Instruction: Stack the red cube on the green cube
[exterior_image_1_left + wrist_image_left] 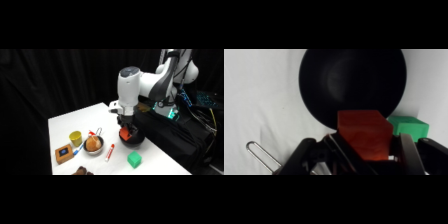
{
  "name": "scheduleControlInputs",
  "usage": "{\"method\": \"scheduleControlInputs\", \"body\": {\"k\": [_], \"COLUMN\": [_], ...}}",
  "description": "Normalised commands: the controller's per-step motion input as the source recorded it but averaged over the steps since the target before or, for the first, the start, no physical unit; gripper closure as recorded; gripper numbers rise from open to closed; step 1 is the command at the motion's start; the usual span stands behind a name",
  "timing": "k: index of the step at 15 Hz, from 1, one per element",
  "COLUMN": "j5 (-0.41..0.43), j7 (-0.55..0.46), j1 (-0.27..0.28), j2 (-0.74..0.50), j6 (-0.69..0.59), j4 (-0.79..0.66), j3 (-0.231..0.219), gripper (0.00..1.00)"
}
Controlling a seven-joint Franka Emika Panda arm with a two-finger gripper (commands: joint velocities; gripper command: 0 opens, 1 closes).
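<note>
Red cube [364, 134] over black bowl [339, 80]

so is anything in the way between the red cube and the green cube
Nothing visible. The red cube sits between the fingers over the black bowl, and bare table lies between the bowl and the green cube. The thin tube lies off to the side.

No legible text, label, brand, number or sign found in either view. The red-and-white tube [110, 152] carries markings too blurred to read. The brown block [64, 153] bears a blue patch, unreadable. The red cube [365, 134] and the green cube [408, 125] show plain, unmarked faces
</note>
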Motion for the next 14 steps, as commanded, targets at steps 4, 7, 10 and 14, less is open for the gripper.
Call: {"method": "scheduleControlInputs", "body": {"k": [4,7,10,14], "j5": [0.028,0.011,-0.027,-0.005], "j7": [0.18,0.16,0.17,0.13], "j1": [0.107,0.095,0.077,0.036], "j2": [-0.18,-0.1,0.0,0.12], "j6": [0.06,0.1,0.15,0.16], "j4": [-0.11,-0.05,0.02,0.13], "j3": [0.101,0.081,0.053,0.013], "gripper": [0.74,0.74,0.74,0.74]}}
